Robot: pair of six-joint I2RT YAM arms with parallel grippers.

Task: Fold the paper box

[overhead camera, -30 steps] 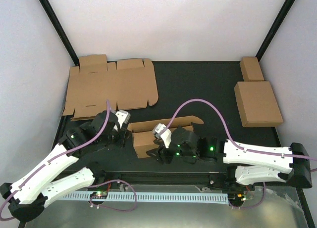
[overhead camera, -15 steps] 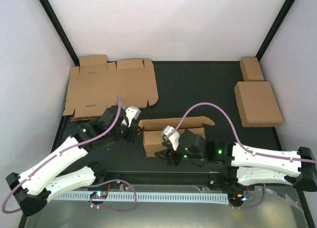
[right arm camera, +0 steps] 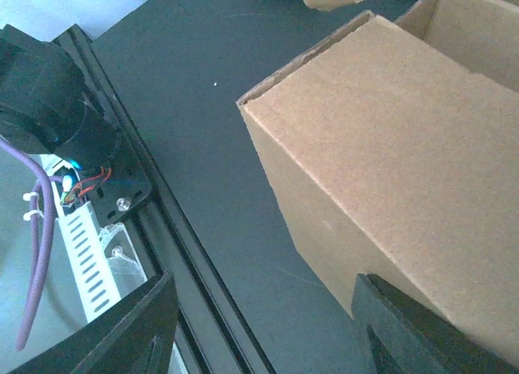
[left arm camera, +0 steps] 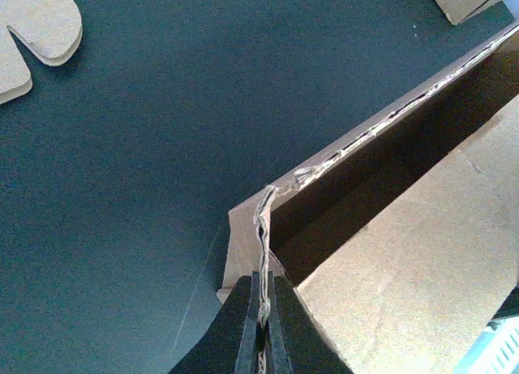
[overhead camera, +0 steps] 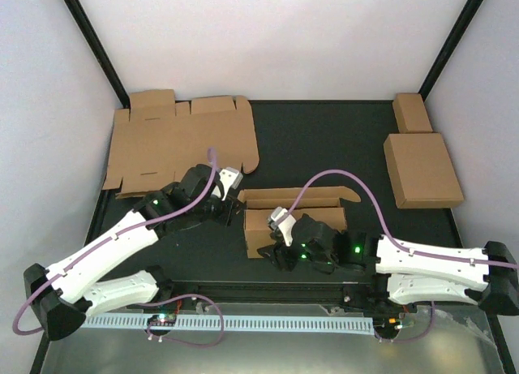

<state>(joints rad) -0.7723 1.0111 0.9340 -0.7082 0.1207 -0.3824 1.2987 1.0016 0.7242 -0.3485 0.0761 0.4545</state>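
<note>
**What the box keeps from us**

From above, the white right-wrist camera [overhead camera: 280,219] covers part of the near wall of the half-folded brown cardboard box [overhead camera: 258,228], and the fingertips there with it. Seen from the right gripper [right arm camera: 266,309], that box runs off the right edge. We cannot tell whether the finger [right arm camera: 405,329] beside it touches.

The partly folded brown cardboard box [overhead camera: 261,228] is matt, faintly grainy paperboard; its cut edge looks frayed and layered. The dark flat surface [overhead camera: 324,139] is matt, smooth and finely scuffed. The left end effector [left arm camera: 261,309] looks like smooth black plastic. The white arm shells [overhead camera: 105,252] look like glossy plastic.
</note>
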